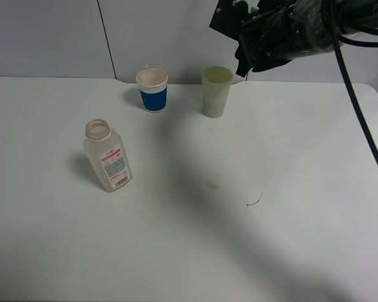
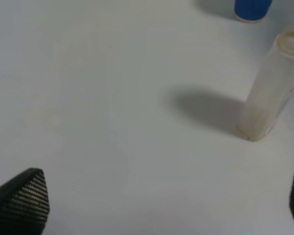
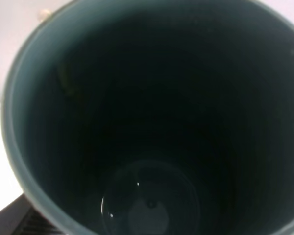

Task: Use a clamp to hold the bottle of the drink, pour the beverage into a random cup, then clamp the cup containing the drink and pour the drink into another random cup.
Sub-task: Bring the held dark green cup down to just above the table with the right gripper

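- The white tabletop (image 1: 290, 157) has its far edge against a pale grey panelled wall (image 1: 50, 38); its far-right corner is rounded.
- Open room: the whole near half of the tabletop and the right side are bare save a faint brownish spot (image 1: 212, 185) and a thin dark curl like a hair or thread (image 1: 255, 202) near the middle.
- The bottle of the drink (image 1: 108, 156) stands upright, uncapped, on the left half, well clear of every edge. Its red-and-white label carries a barcode; the print is too small to read.
- A blue-banded white paper cup (image 1: 153, 90) and the pale yellow-green tumbler (image 1: 216, 91) stand near the far edge, close together but apart.
- The right arm (image 1: 283, 28) hangs above the far-right part of the tabletop, near the tumbler. Its claw can be seen directly in the head view. The right wrist view is filled by the mouth of the dull teal-green cup (image 3: 19, 147), dark inside, with a little liquid glinting at the bottom; the claw is clamped on that cup.
- The left gripper (image 2: 157, 205) hangs over the left side with its jaws spread wide and nothing between them; the bottle (image 2: 269, 93) stands ahead of it, apart.
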